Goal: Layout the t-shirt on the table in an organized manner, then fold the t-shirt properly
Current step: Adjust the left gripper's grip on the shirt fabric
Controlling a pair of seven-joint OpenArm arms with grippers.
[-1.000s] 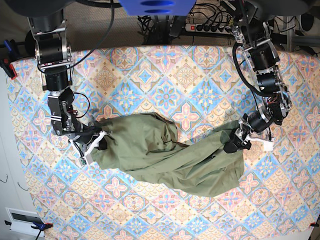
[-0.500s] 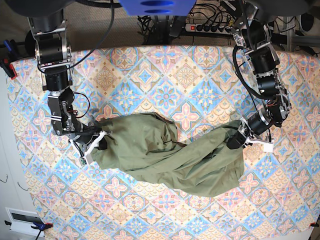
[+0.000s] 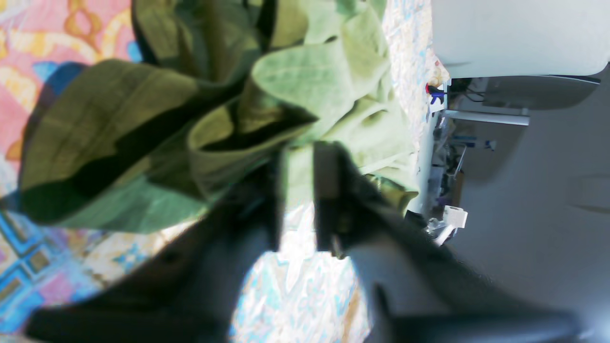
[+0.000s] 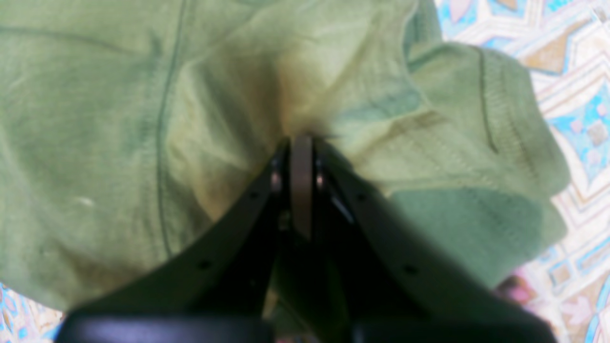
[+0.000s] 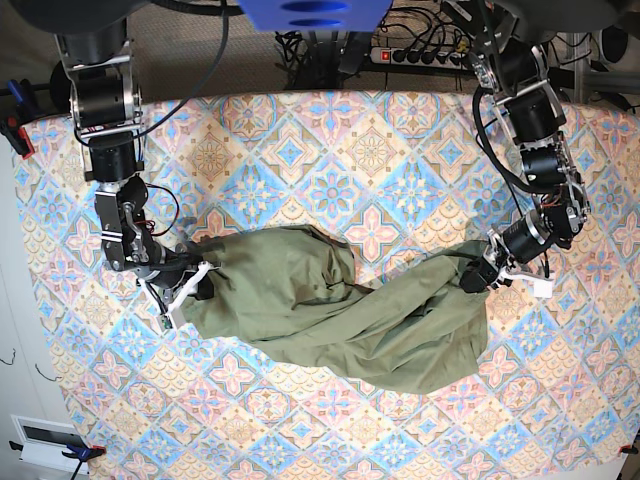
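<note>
The olive-green t-shirt [image 5: 330,310] lies bunched and twisted across the middle of the table [image 5: 370,150]. My right gripper [image 5: 197,288] is shut on the shirt's left end; the right wrist view shows its jaws [image 4: 301,143] pinching a gathered fold of the shirt [image 4: 143,119]. My left gripper [image 5: 478,277] is nearly shut and empty above the shirt's right end. In the left wrist view its fingers [image 3: 298,190] stand close together with nothing between them, above the shirt. Neck and sleeves are hard to tell apart.
A power strip with cables [image 5: 420,55] lies behind the table's far edge. A red clamp [image 5: 20,135] sits at the left edge. A white box [image 5: 45,440] is on the floor at the lower left. Bare patterned cloth surrounds the shirt on all sides.
My left gripper has moved slightly right. My right gripper and the shirt's left end have stayed put.
</note>
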